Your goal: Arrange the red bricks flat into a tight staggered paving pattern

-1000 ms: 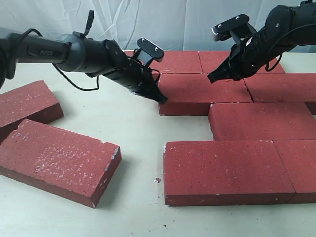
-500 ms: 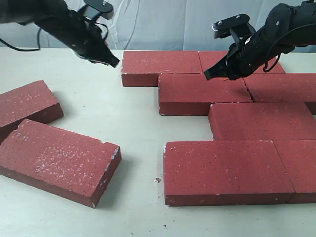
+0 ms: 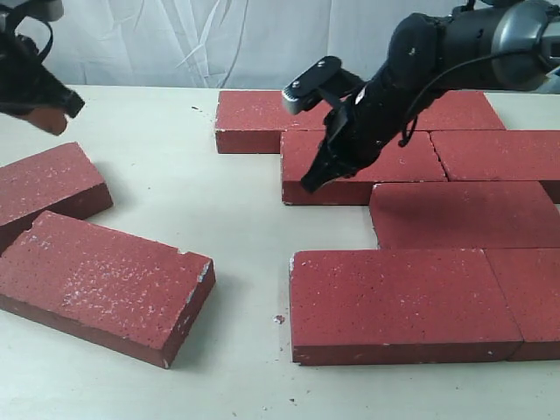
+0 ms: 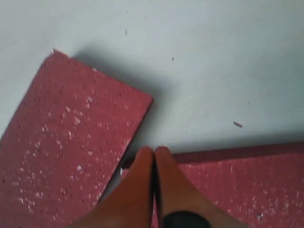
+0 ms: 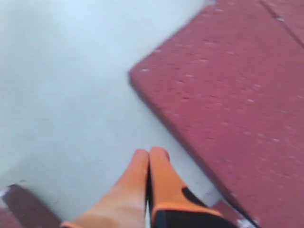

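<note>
Red bricks (image 3: 105, 284) lie in two lots: two loose ones at eight o'clock on the table (image 3: 227, 219), seven laid in staggered rows from one to four o'clock. Left gripper (image 3: 52, 109), closed and empty, has pulled away from the laid rows to ten o'clock, probably to fetch a loose one. Right gripper (image 3: 313, 182), also closed and empty, has moved to the left end of the second-row brick (image 3: 385, 162). Left wrist view alone shows that gripper over the gap between the loose pair; right wrist view, blurred, shows bare table beside a corner
</note>
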Robot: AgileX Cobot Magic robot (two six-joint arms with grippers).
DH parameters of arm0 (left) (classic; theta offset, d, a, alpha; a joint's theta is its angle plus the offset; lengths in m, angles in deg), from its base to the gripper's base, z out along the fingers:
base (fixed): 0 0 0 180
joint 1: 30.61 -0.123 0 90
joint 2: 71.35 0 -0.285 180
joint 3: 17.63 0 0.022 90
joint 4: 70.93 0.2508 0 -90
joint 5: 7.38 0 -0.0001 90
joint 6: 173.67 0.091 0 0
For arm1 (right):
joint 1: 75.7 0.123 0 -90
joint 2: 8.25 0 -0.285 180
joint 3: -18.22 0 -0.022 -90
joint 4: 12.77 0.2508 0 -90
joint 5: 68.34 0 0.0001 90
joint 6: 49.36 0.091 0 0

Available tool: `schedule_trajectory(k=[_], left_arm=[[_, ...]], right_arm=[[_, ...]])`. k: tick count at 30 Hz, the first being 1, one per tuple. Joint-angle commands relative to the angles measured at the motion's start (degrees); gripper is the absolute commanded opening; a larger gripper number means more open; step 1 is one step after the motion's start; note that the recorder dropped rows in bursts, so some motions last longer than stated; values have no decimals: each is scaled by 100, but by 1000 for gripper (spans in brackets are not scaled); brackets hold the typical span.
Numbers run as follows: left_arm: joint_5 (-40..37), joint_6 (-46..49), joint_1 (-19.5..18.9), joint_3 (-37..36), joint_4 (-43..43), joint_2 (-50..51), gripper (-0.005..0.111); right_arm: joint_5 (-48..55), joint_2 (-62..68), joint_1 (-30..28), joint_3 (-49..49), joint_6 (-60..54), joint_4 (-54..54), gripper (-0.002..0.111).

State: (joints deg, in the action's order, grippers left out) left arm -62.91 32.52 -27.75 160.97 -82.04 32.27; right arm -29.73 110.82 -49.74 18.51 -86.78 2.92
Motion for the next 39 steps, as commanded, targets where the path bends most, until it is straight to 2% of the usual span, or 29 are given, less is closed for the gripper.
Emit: schedule_trajectory(k=[1,8,12,15,18,25,29,34,36,39], left_arm=[[217,58,-172,-709,58,-126,0],[457,139,-588,-1416,477,-126,0],[522,292,-907,-1754,599,-126,0],[894,439,-1106,-1960,417,-126,0],[883,1050,-1198,-2085,115,-115,0],[981,2532,-1198,-2166,-647,-115,0],[757,2494,-1296,-2166,-626,-115,0],[757,2112,-1771,-2166,-610,-115,0],[950,2112,-1939,-2166,-828,-115,0],[1148,2112,-1939,-2166,-1097,-115,0]], right_arm=[[644,-39,420,134,-745,563,-1],[1627,-39,1112,153,-2398,1591,-1],[1498,-39,1649,153,-2714,1723,-1],[1333,2,2056,153,-2756,1708,-1],[1373,42,2330,153,-2725,1642,-1],[1753,438,2528,153,-2395,1809,-1],[1471,547,2799,176,-2395,1941,-1],[1405,557,3198,234,-2395,1899,-1],[1020,610,3351,234,-2395,1726,-1],[596,795,3351,234,-2395,1677,-1]])
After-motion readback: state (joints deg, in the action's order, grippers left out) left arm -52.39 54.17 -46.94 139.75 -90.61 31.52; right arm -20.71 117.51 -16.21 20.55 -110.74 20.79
